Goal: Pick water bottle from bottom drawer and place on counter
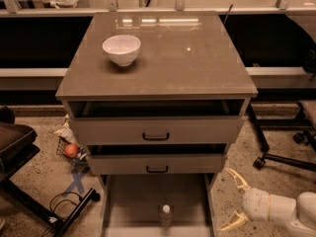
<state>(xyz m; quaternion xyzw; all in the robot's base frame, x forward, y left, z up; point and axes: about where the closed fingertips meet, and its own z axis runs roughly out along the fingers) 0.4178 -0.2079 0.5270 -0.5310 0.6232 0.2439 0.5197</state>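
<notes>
Speckled floor [232, 152] at lower right is where the gripper [226, 200] hangs, fingers [239, 180] spread wide, just outside the right wall of the bottom drawer [131, 201]. That drawer's got the water bottle [166, 215] upright near its front edge, apart from both side walls. Up top, a white bowl [121, 49] sits toward the upper-left corner of the counter [197, 68].

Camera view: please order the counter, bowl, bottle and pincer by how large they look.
1. counter
2. pincer, open, lower right beside the bottom drawer; it seems nearer the camera, so its lead over the bowl is unsure
3. bowl
4. bottle, smallest
</notes>
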